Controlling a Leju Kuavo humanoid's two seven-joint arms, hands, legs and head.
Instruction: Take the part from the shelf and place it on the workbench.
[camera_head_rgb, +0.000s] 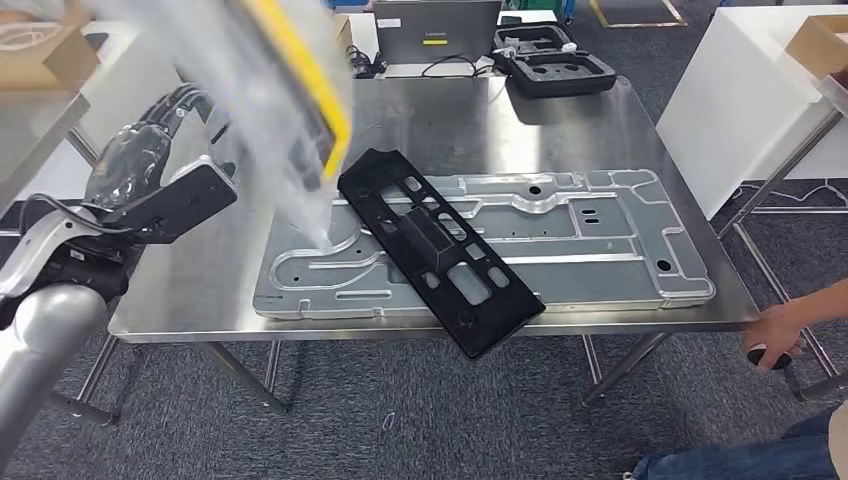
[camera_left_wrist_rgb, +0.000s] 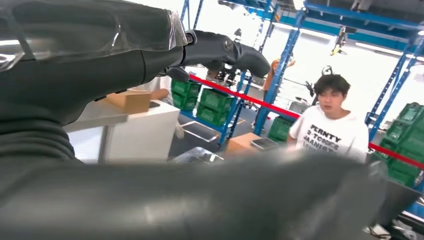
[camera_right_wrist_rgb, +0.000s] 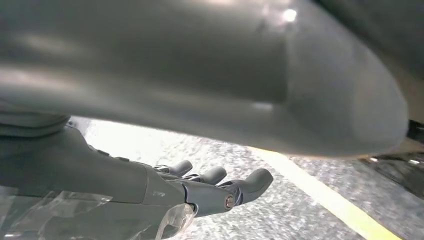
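Your left hand (camera_left_wrist_rgb: 150, 55) is showing fingers extended, gripping nothing visible. Your right hand (camera_right_wrist_rgb: 165, 192) is hanging with fingers spread. Black part (camera_head_rgb: 440, 250) is lying on the desk (camera_head_rgb: 600, 110).

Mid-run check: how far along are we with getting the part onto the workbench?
Done: a black perforated part lies diagonally across the large grey metal panel on the steel workbench, one end overhanging the near edge. In hand: the left hand is raised with its fingers stretched out over a blurred dark shape; whether it holds anything I cannot tell. The right hand hangs open over the floor. Left: nothing obvious, maybe withdrawing the arm.
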